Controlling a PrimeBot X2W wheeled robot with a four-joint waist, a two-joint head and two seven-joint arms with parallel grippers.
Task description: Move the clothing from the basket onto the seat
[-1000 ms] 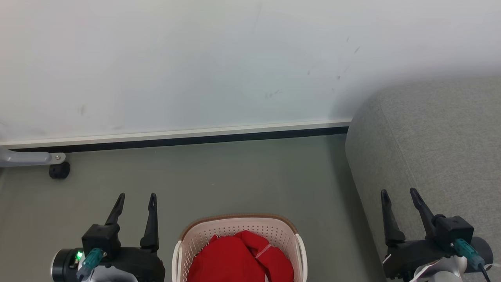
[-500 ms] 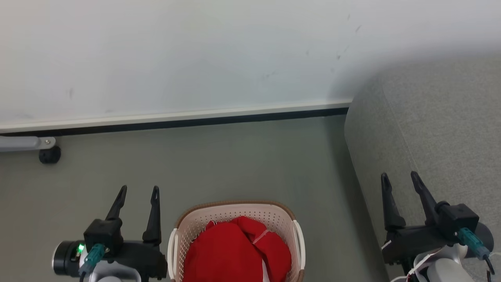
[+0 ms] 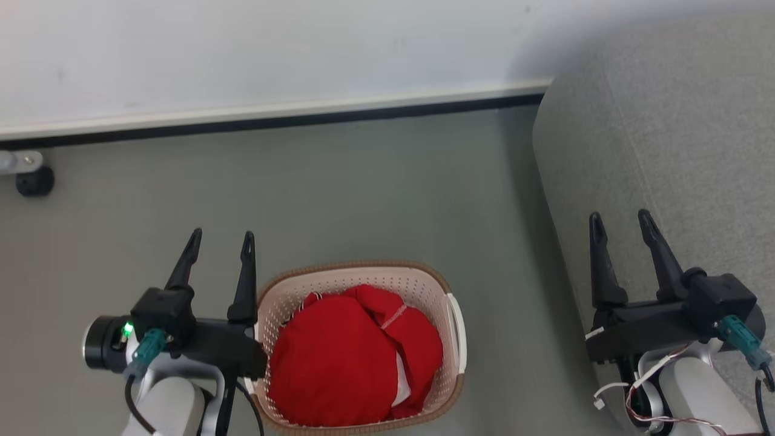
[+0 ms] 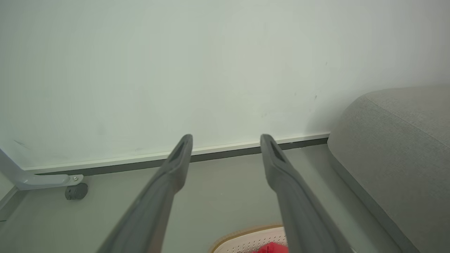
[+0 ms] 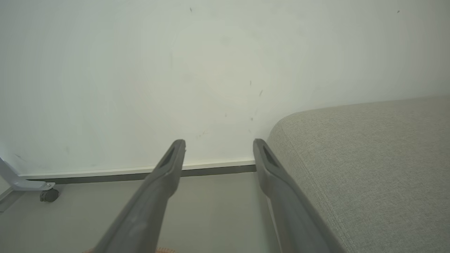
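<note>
**Red clothing heaped in the basket, both tools standing open and empty**

The clothing [image 3: 345, 354] is lying as a bright red heap inside the basket [image 3: 363, 274], filling most of it. A strip of white trim is showing on the heap's right side. The basket is standing on the floor [image 3: 375, 181] at the near middle of the scene, and its brown rim band is showing all the way round except at the left.

There the body of the left tool [image 3: 221, 235] is covering the basket's left rim. Its two long dark fingers are pointing toward the far wall [image 3: 242, 42], spread wide apart and gripping nothing. The finger nearer the basket is lining up with the basket's far-left corner. Whether any part of the tool is touching the rim cannot be told.

To the right of the basket, a band of bare floor is separating it from the seat [image 3: 678, 121]. The seat's rounded grey edge is running from the near right toward the far wall. The right tool [image 3: 620, 217] is hovering over that rounded edge, its fingers likewise spread wide and empty. In the right wrist view its right finger is overlapping the seat's edge while its left finger is showing against floor and wall.

Beyond the basket, open floor is stretching to the dark skirting strip [image 3: 272, 115] at the foot of the wall. At the far left, a black castor [image 3: 34, 181] is resting on the floor, well apart from the basket.
</note>
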